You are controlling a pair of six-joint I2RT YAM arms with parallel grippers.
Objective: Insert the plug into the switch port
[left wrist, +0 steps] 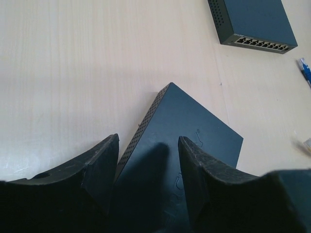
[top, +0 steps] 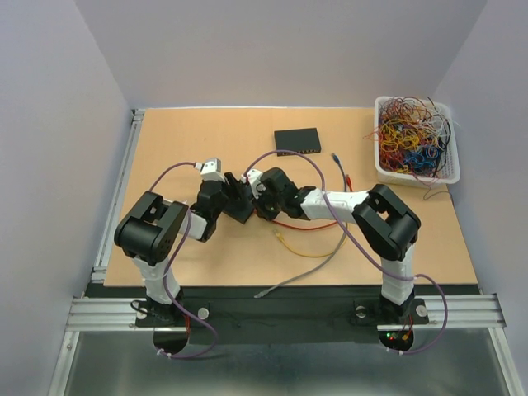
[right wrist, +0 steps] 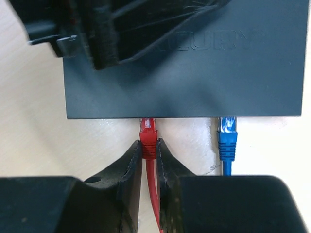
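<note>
Right wrist view: right claw is pressed together on the red plug, pinching its ribbed boot from both sides. The plug points to 12 o'clock from the claw. Its clear front end meets the near edge of the switch. How deep it sits in the port cannot be told, as the port row faces away from this camera.

The red cable trails back toward 6 o'clock between the fingers.

A blue plug sits at 3 o'clock of the red one, well apart from it, with its nose at the same edge of the switch.

Switch: flat rectangular box with a matte dark shell, faint embossed lettering on the lid and a grid of small vent holes along one side wall.

Left wrist view: left claw is spread, its fingers astride one corner of the switch. Whether they bear down on the lid I cannot tell. Finger pads are black and rough-grained.

Table: pale wood grain, smooth.

A second switch lies at 1 o'clock of the left claw, well apart, its port row in view.

Top view: a white basket of tangled coloured wires stands at 2 o'clock of the claws.
</note>
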